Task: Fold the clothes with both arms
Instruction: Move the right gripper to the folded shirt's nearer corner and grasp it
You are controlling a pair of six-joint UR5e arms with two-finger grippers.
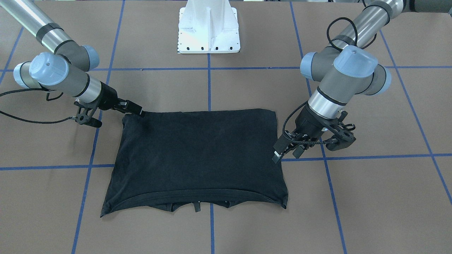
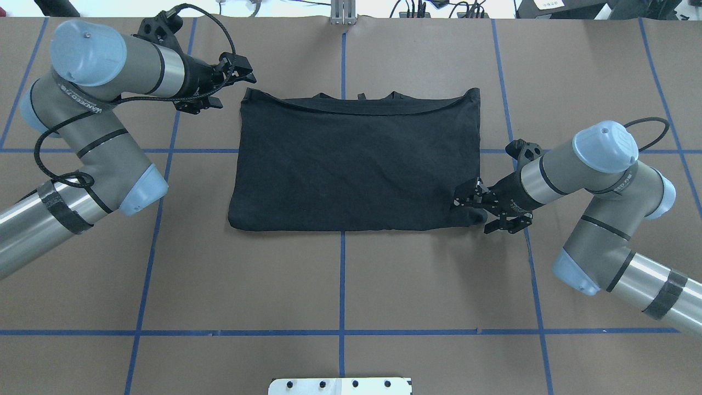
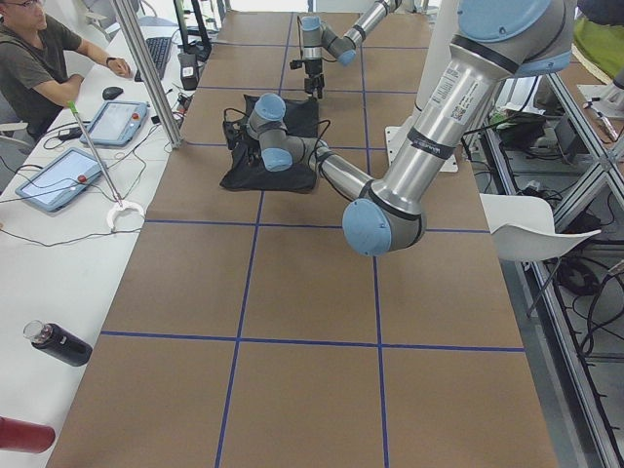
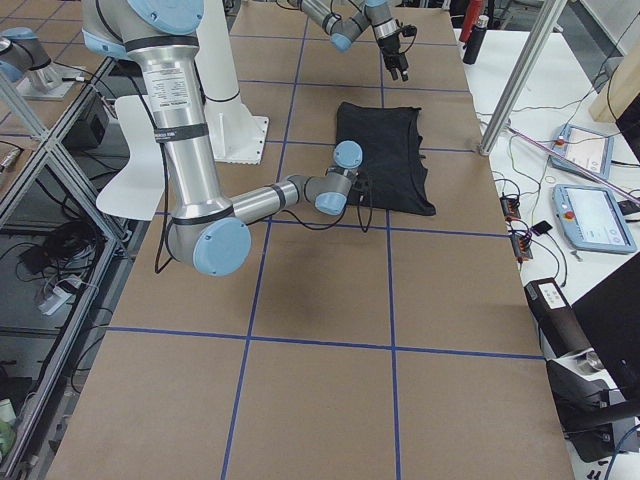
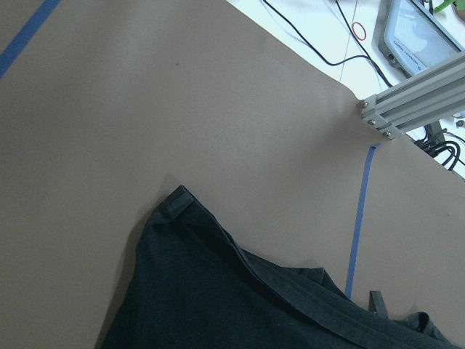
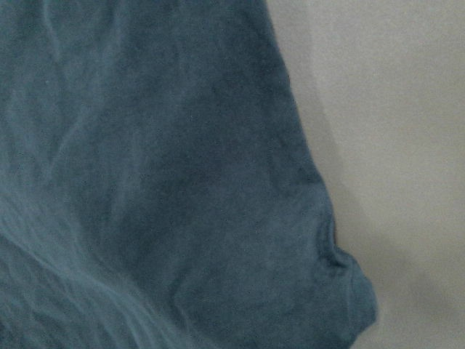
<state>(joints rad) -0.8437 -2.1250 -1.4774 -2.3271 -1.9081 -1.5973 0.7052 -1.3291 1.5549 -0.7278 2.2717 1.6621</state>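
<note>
Black two-finger left gripper: fingers spread, nothing btwn them. It sits just beside the shirt's far-left corner, clear of the cloth. Its wrist cam looks down on that corner and bare paper.

Black two-finger right gripper: tips at the shirt's near-right corner, touching the cloth. It's open, not pinching the fabric; its wrist cam shows just blurred cloth close up.

Black short-sleeved cotton T-shirt: flat at table ctr, folded to a rough rectangle, plain black side up. Smooth edge faces the robot; layered edges show at the far side.

Grey tubular left arm and right arm, w/ light-blue joint caps, reach in from opposite sides.

Brown paper-covered table has a blue tape grid. White pedestal base stands on the robot's side of the shirt. A seated person is at a white bench alongside.
</note>
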